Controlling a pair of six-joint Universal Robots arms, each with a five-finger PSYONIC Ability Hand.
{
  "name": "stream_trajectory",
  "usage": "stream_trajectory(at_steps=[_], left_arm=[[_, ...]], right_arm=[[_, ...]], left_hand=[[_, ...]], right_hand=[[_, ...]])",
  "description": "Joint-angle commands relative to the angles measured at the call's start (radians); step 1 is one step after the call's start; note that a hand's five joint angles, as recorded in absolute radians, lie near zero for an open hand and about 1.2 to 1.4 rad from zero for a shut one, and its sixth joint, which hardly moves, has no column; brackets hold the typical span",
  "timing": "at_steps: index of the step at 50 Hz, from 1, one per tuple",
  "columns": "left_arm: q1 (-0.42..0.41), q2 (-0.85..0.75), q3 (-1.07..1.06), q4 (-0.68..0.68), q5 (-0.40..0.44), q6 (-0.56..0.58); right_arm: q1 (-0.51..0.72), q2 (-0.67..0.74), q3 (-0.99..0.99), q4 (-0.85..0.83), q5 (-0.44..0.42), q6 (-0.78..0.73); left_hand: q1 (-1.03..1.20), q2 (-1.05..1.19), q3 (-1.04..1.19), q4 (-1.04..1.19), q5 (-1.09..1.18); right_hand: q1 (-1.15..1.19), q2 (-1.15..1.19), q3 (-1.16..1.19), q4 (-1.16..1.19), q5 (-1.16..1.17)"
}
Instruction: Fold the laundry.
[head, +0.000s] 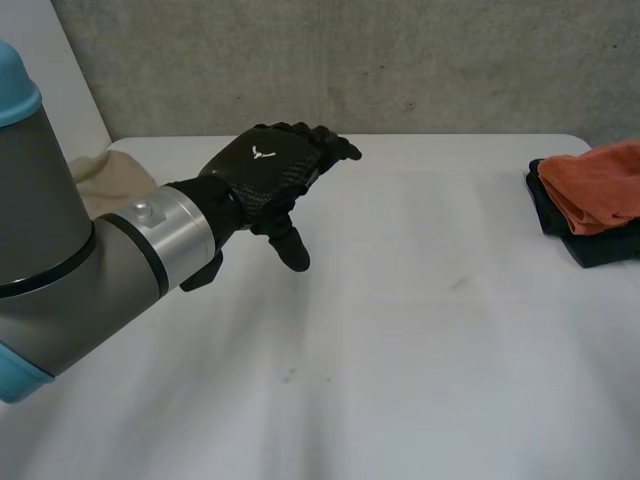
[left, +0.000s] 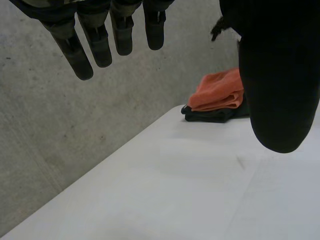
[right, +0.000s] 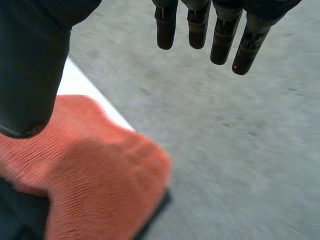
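Note:
My left hand (head: 270, 175) hovers open over the white table (head: 420, 330) at the back left, its fingers (left: 97, 42) straight and holding nothing. A folded orange cloth (head: 600, 185) lies on a folded black cloth (head: 590, 250) at the table's right edge. In the left wrist view the orange cloth (left: 220, 90) and the black cloth (left: 210, 115) lie far beyond the fingertips. My right hand (right: 197, 27) hangs open well above table height, off to the side of the orange cloth (right: 100, 185), fingers straight, thumb (right: 30, 65) apart from them and nothing held. A dark edge of the black cloth (right: 15, 210) shows beneath the orange one.
A beige cloth (head: 110, 175) lies at the table's far left, partly hidden behind my left arm. A grey concrete wall (head: 400, 60) runs behind the table.

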Motion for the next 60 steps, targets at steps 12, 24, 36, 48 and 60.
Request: stream_trajectory(at_steps=[12, 24, 36, 48, 60], left_arm=[[0.043, 0.054, 0.010, 0.011, -0.132, 0.004], [0.287, 0.043, -0.032, 0.159, -0.322, 0.035], [0.632, -0.366, 0.080, 0.258, -0.141, 0.452], [0.623, -0.535, 0.159, 0.270, -0.195, 0.621], [0.237, -0.216, 0.056, 0.330, -0.342, 0.187]], right_arm=[[0.497, -0.367, 0.212, 0.005, 0.529, 0.284], [0.754, -0.459, 0.688, -0.327, 0.577, 0.283], [0.783, -0.452, 0.848, -0.351, 0.566, 0.149], [0.769, -0.449, 0.848, -0.362, 0.560, 0.145], [0.760, -0.450, 0.819, -0.363, 0.568, 0.137]], left_hand=[[-0.017, -0.027, -0.035, -0.023, -0.027], [-0.035, -0.045, -0.053, -0.042, -0.045], [-0.035, -0.045, -0.053, -0.041, -0.044], [1.186, 1.176, 1.168, 1.180, 1.177], [1.186, 1.176, 1.168, 1.180, 1.177]], right_hand=[[-0.032, -0.048, -0.042, -0.063, -0.071], [-0.032, -0.048, -0.042, -0.063, -0.071], [-0.032, -0.048, -0.042, -0.063, -0.071], [-0.032, -0.048, -0.042, -0.063, -0.071], [-0.032, -0.048, -0.042, -0.063, -0.071]])
